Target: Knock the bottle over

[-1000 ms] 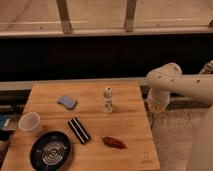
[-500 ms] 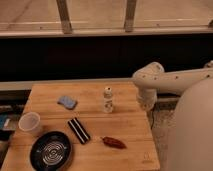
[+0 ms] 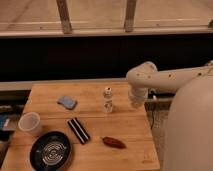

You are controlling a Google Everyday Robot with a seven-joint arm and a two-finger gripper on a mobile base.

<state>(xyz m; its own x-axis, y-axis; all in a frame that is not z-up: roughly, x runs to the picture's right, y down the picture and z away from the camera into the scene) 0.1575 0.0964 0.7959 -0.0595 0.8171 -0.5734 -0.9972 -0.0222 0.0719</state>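
Nearer now, end effector (image 3: 137, 101) right of bottle (image 3: 108, 99) — sponge (image 3: 66, 102) left.

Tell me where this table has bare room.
Bare table: the back edge between sponge and bottle; the front right corner past the red object. Crowded: front left, with cup, plate, black bar. The gripper hangs right of the bottle.

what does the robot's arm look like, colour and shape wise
The arm is off-white, with smooth, rounded tubular casing and a bulbous joint at the bend; small dark dots show on the casing. The gripper at its lower end is the same pale colour and sits by the table's right edge, apart from the bottle.
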